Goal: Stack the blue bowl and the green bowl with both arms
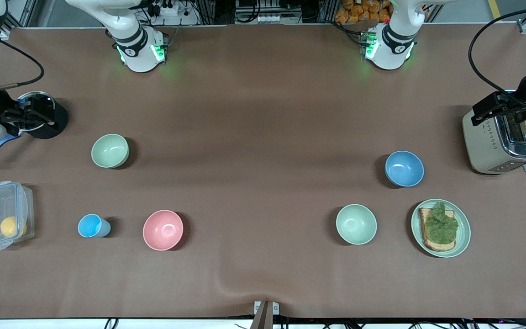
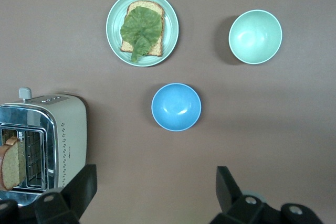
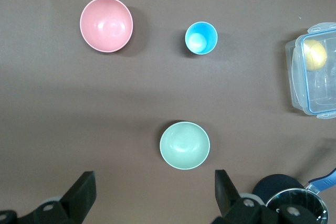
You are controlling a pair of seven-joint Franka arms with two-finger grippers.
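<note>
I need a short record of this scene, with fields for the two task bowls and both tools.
blue bowl: upright, empty, beside the toaster, toward the left arm's end
green bowl: upright, empty, toward the right arm's end, farther from the front camera than the pink bowl
stacked: not yet
left tool: open, holds nothing
right tool: open, holds nothing

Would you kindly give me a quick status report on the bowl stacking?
Left gripper and right gripper up high, jaws open, empty. Blue bowl and green bowl apart at the table's two ends, untouched. Nothing between them.
</note>
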